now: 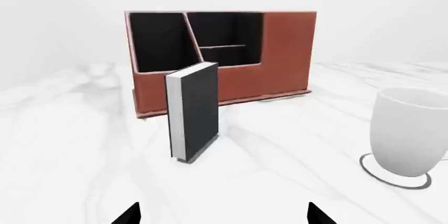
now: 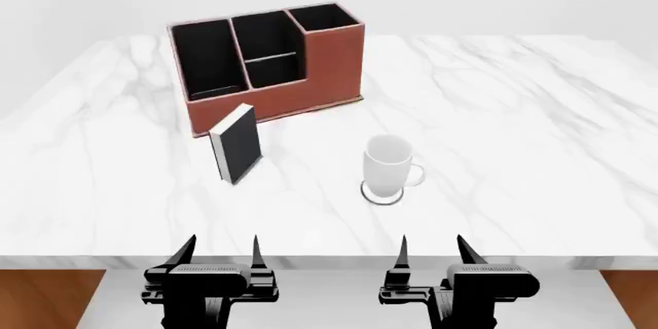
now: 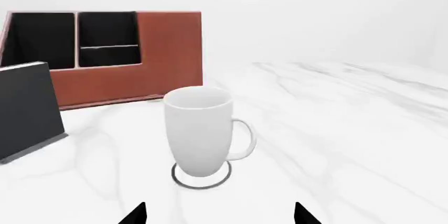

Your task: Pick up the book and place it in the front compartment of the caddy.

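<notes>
Book stands upright on the marble table, just in front of the caddy, apart from it. White mug sits beside the book, well apart. My left gripper and right gripper hang at the table's near edge, both spread, empty.

Bright even light, soft faint shadows, sharp renders, no glare.

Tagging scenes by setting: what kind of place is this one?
Most likely a desk or office tabletop, rendered in a simulator. A white marble-look table carries a reddish-brown desk caddy with partitioned cells, a small black book standing upright, and a white mug. The backdrop is blank white, so no room shows.
</notes>
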Robot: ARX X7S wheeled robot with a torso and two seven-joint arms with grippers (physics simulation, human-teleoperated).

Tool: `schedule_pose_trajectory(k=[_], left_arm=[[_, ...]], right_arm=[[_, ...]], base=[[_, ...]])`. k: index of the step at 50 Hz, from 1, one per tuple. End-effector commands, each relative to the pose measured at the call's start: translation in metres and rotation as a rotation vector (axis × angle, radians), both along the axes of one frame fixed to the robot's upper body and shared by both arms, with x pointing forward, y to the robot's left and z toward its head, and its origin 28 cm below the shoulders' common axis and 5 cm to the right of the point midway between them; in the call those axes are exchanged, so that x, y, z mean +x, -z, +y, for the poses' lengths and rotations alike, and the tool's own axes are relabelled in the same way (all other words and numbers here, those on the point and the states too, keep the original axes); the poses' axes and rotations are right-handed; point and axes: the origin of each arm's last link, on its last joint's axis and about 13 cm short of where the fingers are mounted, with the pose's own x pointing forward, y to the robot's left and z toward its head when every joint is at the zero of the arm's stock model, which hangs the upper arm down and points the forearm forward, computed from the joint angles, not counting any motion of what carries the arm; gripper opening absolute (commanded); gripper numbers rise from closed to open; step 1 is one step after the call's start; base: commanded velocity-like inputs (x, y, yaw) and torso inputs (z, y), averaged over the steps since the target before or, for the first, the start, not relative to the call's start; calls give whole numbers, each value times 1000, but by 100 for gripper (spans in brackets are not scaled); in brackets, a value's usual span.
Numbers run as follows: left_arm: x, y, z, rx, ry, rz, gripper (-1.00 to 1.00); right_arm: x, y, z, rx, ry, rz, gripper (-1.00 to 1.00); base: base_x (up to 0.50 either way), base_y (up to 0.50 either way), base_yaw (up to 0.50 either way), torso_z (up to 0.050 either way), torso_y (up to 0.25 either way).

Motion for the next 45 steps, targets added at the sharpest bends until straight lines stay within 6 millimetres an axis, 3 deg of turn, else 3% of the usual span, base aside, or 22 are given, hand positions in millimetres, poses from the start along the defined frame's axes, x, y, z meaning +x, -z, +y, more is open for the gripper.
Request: schedule_pose_trajectory(k=[1, 19, 21, 22, 25, 26, 30, 34, 45], left_arm=[[0, 0, 1, -4, -4, -3, 100], [-2, 1, 0, 10, 7, 11, 100], [-2, -9, 1, -4, 14, 11, 100], [0, -28, 4, -12, 25, 11, 100], [3, -67, 9, 16, 35, 4, 100], [5, -96, 12, 30, 36, -35, 100], [7, -132, 19, 93, 24, -51, 100], [6, -137, 21, 92, 11, -68, 100], [5, -130, 21, 91, 12, -60, 100]], right_arm=[[2, 0, 0, -7, 10, -16, 100], [2, 3, -1, -3, 27, -16, 100], [3, -5, -1, -4, 21, -30, 100], [7, -28, -1, 0, 18, -38, 100], [14, -68, -1, 16, 0, -46, 100], [21, -96, -2, 34, -18, -69, 100], [27, -131, -2, 30, -26, -115, 100], [28, -137, -3, 40, -16, -141, 100], [30, -137, -7, 72, -29, -139, 100]], base=[[0, 0, 0, 0, 0], [0, 0, 0, 0, 0], [0, 0, 0, 0, 0], [0, 0, 0, 0, 0], [0, 0, 0, 0, 0], [0, 0, 0, 0, 0], [0, 0, 0, 0, 0], [0, 0, 0, 0, 0], [0, 0, 0, 0, 0]])
